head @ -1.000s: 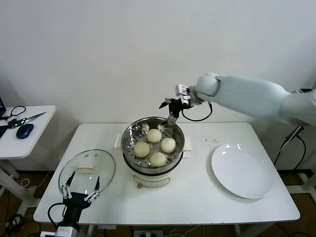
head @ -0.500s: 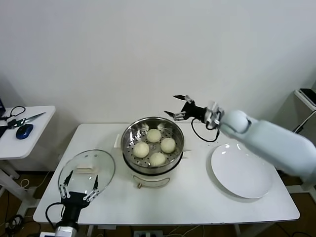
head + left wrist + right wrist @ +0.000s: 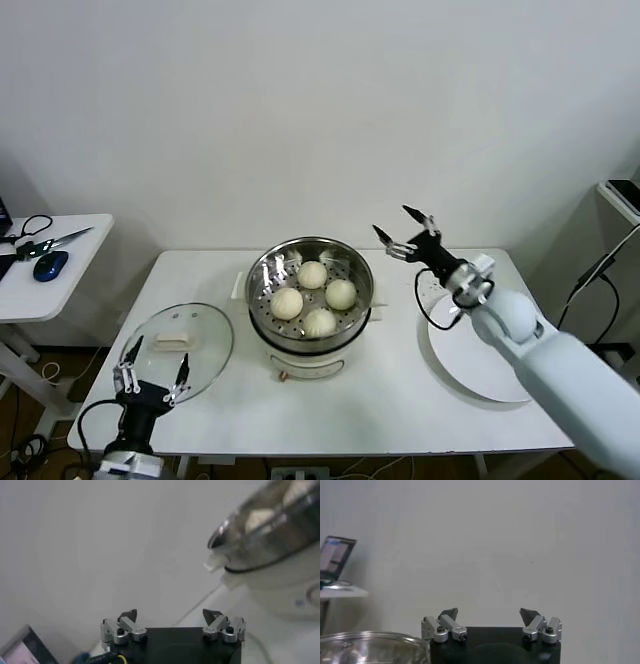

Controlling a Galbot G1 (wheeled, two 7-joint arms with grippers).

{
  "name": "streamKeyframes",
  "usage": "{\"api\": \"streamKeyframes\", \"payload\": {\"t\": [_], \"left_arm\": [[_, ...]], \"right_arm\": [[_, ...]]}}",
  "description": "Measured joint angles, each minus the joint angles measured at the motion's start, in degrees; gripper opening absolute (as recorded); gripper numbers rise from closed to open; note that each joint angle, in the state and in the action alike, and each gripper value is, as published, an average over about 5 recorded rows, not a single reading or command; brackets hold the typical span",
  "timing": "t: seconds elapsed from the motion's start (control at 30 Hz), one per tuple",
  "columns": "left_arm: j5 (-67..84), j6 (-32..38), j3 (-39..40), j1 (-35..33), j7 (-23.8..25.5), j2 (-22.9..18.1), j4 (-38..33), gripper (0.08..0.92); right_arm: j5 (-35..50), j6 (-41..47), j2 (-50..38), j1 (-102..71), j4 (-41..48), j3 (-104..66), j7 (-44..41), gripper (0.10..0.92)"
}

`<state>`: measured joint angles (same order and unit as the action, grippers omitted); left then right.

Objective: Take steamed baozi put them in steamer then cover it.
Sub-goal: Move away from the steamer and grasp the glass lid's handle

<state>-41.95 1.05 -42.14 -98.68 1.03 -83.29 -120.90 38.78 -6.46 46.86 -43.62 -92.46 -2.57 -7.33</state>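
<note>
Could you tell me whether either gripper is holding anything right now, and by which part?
Nothing is held: the left gripper and right gripper are both open and empty.

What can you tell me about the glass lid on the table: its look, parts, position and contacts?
The round clear glass lid has a metal rim and a cream-white oblong handle on top. It lies flat on the white table, at its front left corner, apart from the shiny steel steamer, which stands uncovered. The open left end effector hovers at its near edge; contact is unclear.
</note>
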Motion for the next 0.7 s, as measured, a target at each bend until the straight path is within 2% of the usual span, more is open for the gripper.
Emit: {"api": "streamKeyframes", "payload": {"t": [0.33, 0.7], "left_arm": [[-28.84, -2.06, 1.12, 1.71, 0.97, 2.02, 3.48, 0.823], [-39.72, -0.21, 2.11, 10.92, -3.1, 3.76, 15.76, 0.823]], "right_arm": [[-3.82, 1.17, 4.77, -14.87, -1.12, -15.65, -0.4, 0.823], [-6.84, 1.79, 7.38, -22.81, -0.19, -23.49, -2.18, 0.823]]}}
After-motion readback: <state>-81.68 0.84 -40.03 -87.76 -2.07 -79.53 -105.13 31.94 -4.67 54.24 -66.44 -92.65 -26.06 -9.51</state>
